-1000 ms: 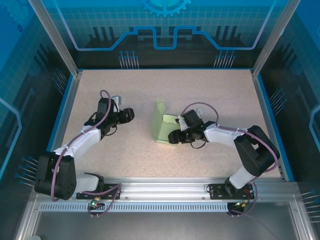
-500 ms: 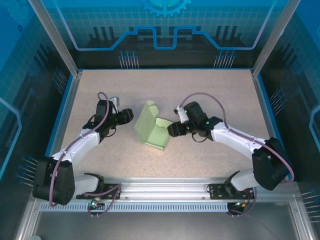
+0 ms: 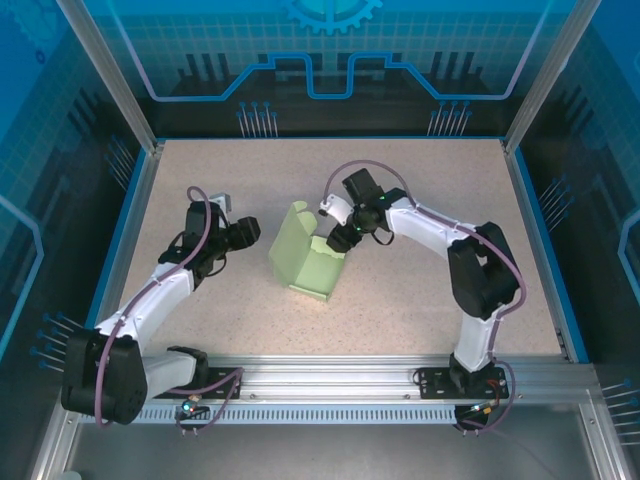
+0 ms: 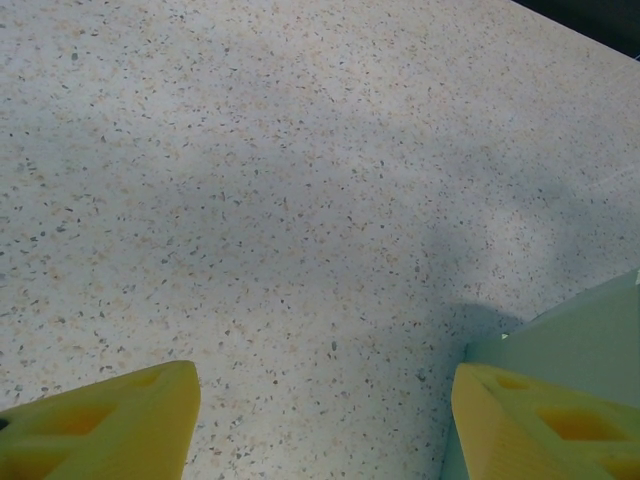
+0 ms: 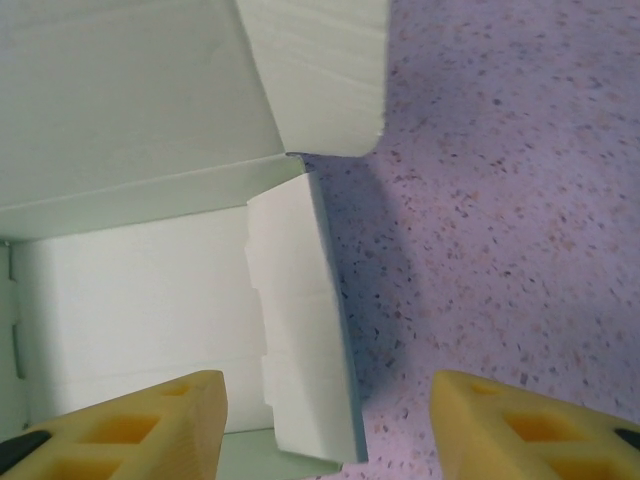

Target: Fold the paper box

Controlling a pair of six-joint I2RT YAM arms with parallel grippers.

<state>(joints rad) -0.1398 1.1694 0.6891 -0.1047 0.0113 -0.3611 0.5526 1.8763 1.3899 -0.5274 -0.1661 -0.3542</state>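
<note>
Paper box (image 3: 303,258) half-folded from above, stepped flap (image 5: 295,320) at right wrist, left end effector (image 4: 325,385) and right end effector (image 5: 328,390) spread

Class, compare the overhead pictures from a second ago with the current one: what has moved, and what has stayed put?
The paper box slid left and turned, then settled. The right gripper swung from the box's near right side to its far right side and is now open over the box's edge. The left gripper drew back slightly leftward, open, beside the box. Nothing is gripped.
</note>
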